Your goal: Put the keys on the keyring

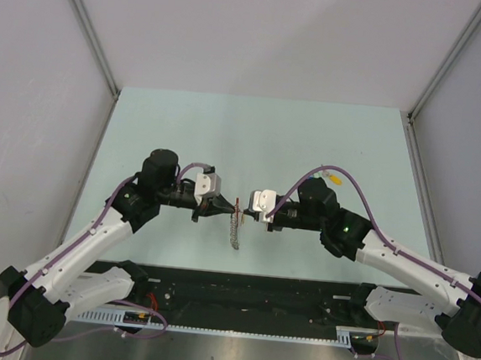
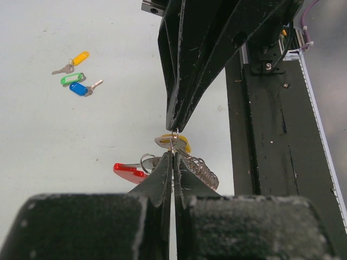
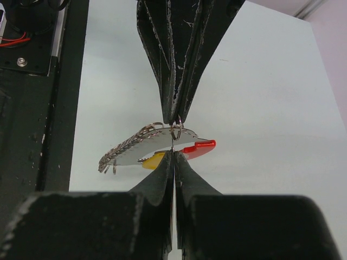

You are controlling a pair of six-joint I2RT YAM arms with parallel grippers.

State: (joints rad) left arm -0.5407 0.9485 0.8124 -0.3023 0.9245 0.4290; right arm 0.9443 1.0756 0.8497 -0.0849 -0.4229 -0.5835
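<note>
A pale green table (image 1: 253, 131) is enclosed by plain grey walls (image 1: 236, 36), with a black rail (image 1: 256, 295) running along its near edge.

The keyring (image 1: 236, 230) is held up above the middle of the table, between the two arms. Its silvery chain (image 2: 203, 172) hangs toward the near side. A red tag (image 2: 129, 172) and a yellow-headed key (image 2: 176, 142) are seen just beside the thin metal ring at its top. It cannot be told whether that key is already threaded on the ring.

The ring is pinched from the left by the left gripper (image 2: 173, 155), whose fingers are pressed together with no gap. It is pinched from the right by the right gripper (image 3: 173, 153), which is closed just as tightly. The two sets of fingertips are brought point to point and are almost touching.

Three loose keys (image 2: 76, 76) are seen by the left wrist camera lying flat on the table, well apart from the keyring and toward the far side. One has a yellow head, one green and one blue. They lie close together. Any writing on their heads is too small to be read.
</note>
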